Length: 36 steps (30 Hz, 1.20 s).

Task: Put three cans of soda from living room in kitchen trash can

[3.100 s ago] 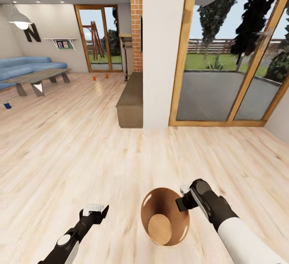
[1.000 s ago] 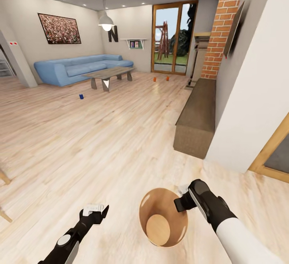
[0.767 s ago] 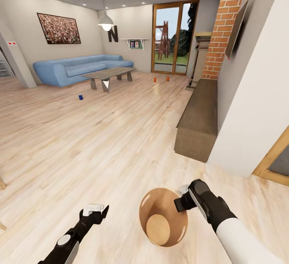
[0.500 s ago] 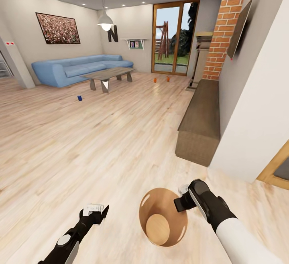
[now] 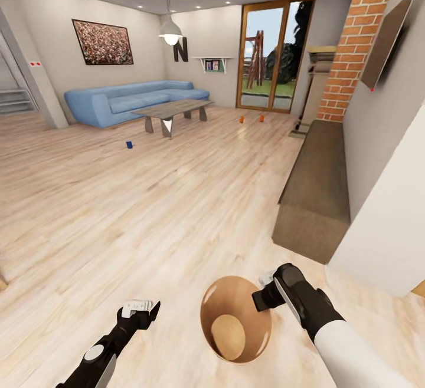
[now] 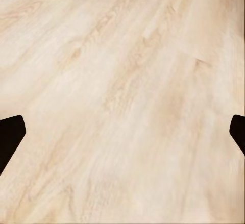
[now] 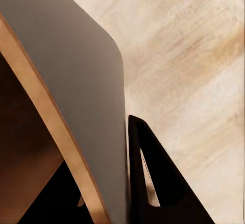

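- The right gripper [image 5: 264, 295] is clamped on the rim of the bin [image 5: 236, 318], one finger [image 7: 153, 183] outside the wall and the other inside. The bin hangs from that one edge, mouth up and with nothing inside.
- Risk: a pinch on a thin rim may slip or let the bin swing if the base turns or brakes hard; it could drop onto the floor [image 5: 147, 211] and roll.
- The left gripper [image 5: 139, 309] is released, its jaws spread wide over bare planks and holding nothing.
- Two cans [image 5: 241, 119] stand on the floor at the far end, near the glass doors [image 5: 271, 58], close together. I cannot find a third can; a small blue thing [image 5: 128, 145] sits on the floor at far left, near the low table [image 5: 171, 111].
- The way to the cans looks open down the middle of the room. The long brown bench [image 5: 313, 193] runs along the right wall, and the bin, on that side, could clip it if the robot drifts right.
- The sofa [image 5: 130, 99] and table lie left of the route, well apart from it.
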Available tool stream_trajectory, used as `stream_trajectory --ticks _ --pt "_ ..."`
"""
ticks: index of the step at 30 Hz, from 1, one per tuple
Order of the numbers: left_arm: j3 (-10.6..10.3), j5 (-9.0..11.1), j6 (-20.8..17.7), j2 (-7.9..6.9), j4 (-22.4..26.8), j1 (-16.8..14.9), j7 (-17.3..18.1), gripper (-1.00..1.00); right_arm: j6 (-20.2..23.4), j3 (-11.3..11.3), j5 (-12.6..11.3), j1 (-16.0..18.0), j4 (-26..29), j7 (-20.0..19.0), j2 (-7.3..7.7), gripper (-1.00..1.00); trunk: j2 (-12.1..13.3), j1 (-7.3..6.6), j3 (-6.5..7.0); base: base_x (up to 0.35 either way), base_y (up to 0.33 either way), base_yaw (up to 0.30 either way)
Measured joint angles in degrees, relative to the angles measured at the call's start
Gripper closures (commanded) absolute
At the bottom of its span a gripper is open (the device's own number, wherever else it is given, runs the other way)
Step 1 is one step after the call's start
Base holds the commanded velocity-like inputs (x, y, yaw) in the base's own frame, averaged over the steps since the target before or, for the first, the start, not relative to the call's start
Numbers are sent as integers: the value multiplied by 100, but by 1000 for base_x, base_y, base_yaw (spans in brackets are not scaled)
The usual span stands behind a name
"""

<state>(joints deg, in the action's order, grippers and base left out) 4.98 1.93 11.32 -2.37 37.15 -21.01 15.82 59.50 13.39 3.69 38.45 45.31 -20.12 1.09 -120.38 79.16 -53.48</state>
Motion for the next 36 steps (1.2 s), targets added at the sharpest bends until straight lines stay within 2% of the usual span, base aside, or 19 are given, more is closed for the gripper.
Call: stream_trajectory --ticks 11,17,36 --pt "-1 0 -1 0 -1 0 0 -100 -4 0 30 -1 2 3 -1 100 0 0 0 287 4 245" --pt "2 -5 -7 0 -5 0 0 -100 -2 0 18 -1 2 2 -3 100 0 0 0 279 127 238" --pt "3 0 -14 0 -5 0 0 -100 -3 0 20 -4 3 3 -10 100 0 0 0 255 195 24"
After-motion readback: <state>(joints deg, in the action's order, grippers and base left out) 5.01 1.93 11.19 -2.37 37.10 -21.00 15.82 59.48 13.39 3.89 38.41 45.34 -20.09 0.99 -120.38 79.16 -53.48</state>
